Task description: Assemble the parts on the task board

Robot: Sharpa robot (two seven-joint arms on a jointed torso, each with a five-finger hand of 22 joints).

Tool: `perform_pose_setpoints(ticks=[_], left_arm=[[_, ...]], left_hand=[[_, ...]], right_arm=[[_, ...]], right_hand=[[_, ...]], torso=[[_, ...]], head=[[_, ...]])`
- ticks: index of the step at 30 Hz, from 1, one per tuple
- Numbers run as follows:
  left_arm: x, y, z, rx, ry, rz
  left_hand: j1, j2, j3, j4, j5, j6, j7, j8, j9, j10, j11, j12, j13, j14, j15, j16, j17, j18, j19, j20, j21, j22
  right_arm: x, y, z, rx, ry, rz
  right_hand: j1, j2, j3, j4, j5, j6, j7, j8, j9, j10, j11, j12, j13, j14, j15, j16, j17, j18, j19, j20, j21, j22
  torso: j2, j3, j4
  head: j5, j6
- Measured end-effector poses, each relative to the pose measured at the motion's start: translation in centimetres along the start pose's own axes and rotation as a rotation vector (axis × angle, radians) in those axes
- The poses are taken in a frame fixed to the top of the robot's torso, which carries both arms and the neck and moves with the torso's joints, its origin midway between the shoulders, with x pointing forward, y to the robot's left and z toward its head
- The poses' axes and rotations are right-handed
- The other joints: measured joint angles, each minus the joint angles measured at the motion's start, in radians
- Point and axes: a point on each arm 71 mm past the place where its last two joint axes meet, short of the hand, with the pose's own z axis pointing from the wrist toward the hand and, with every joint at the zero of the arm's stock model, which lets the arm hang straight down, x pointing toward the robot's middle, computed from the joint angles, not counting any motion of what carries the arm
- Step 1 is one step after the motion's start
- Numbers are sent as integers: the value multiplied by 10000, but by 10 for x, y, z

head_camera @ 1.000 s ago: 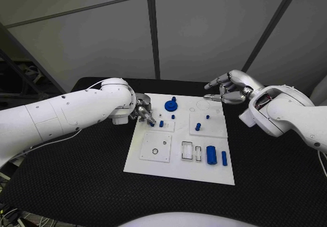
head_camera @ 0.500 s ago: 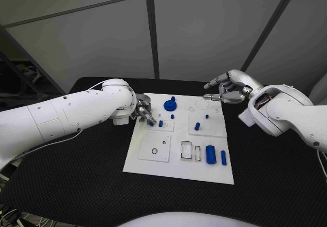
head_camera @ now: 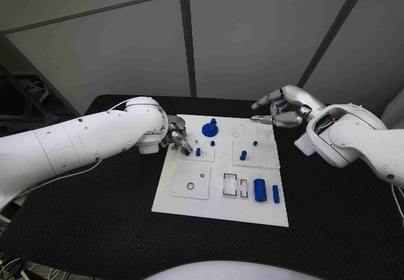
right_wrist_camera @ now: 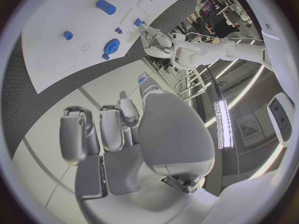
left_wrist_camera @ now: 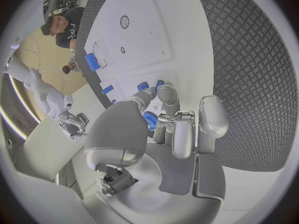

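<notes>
Left hand [head_camera: 176, 139] pinches a small blue peg [head_camera: 186, 151] at the task board [head_camera: 220, 211].
Nothing has moved since a second ago; your peg isn't seated, right hand [head_camera: 282, 108] idles empty, fingers apart.

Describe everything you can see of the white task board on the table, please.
The task board is a flat white rectangular plate, plastic by its look, lying on the black table. It carries raised square panels, round holes and rectangular slots. Small blue parts stand or lie on it: a round gear-like piece at the far side, two cylinders lying near the front right. The left hand reaches over its left edge; the right hand hovers beyond its far right corner.
</notes>
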Motion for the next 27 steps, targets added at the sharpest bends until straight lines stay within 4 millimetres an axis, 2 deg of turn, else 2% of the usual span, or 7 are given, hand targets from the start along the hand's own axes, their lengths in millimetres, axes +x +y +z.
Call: perform_pose_setpoints(ticks=[3,7,11,13,18,19,27], left_arm=[[0,1,0,-30,-10,-23],[0,2,1,-76,-13,-53],[2,4,2,-149,-36,-105],[2,6,2,-188,-78,-149],[1,9,3,-252,-311,-309],[1,9,2,-258,-371,-345],[-3,13,0,-241,-877,-646]], left_hand=[[-151,-38,4,78,-502,90,-90,-1,3,-1,-1,96,26,-36,-44,56,0,1,35,-36,0,32],[-542,-112,-365,643,-1355,301,-194,0,8,-69,-69,155,56,-64,-141,55,0,0,35,-35,0,65],[-910,-304,-831,1326,-2344,354,-138,0,7,-68,-66,262,108,-50,-155,55,0,0,71,-71,41,111],[-972,-374,-1115,1705,-2664,365,-128,0,7,-65,-64,271,123,-50,-155,55,0,0,70,-71,41,112],[-687,-661,-1697,2602,-2766,396,-96,-45,18,-65,-64,392,173,-50,-155,55,0,0,91,-91,41,146],[-631,-649,-1775,2712,-2766,396,-96,-46,26,-66,-64,415,173,-50,-155,55,0,-1,106,-106,41,146],[-558,-696,-1893,2829,-2766,395,-97,-47,25,-66,-65,415,172,-49,-154,55,0,0,106,-106,40,138]], right_arm=[[0,0,0,2,-2,-1],[0,0,0,9,-7,-4],[-1,0,-1,11,-9,-5],[-1,-1,-1,12,-11,-5],[-1,-1,-1,13,-14,-6],[-1,-1,-1,13,-14,-6],[-1,-1,-1,13,-16,-6]], right_hand=[[0,0,-32,32,0,34,34,0,-11,0,0,0,0,0,0,0,0,1,0,0,0,0],[0,0,-32,32,0,34,34,0,-11,0,0,0,0,0,0,0,0,0,0,0,0,0],[0,0,-32,32,0,34,34,0,-11,0,0,0,-24,0,0,-51,-34,1,0,0,-40,0],[0,0,-32,32,0,34,34,0,-11,0,0,0,-35,0,0,-51,-45,-1,0,0,-39,0],[0,0,-32,32,0,34,34,0,-11,0,0,0,-46,0,0,-51,-53,0,0,0,-39,0],[0,0,-32,32,0,34,34,0,-11,0,0,0,-45,0,0,-51,-53,0,0,0,-39,0],[0,0,-32,32,0,34,34,0,-10,0,0,0,-45,0,0,-50,-53,0,0,0,-39,0]], torso=[[-1,1,0],[-1,1,0],[-1,2,5],[-1,2,8],[-4,1,12],[-4,1,12],[-4,-2,12]], head=[[-6,15],[-12,21],[-13,31],[-13,33],[-14,41],[-16,46],[-21,68]])
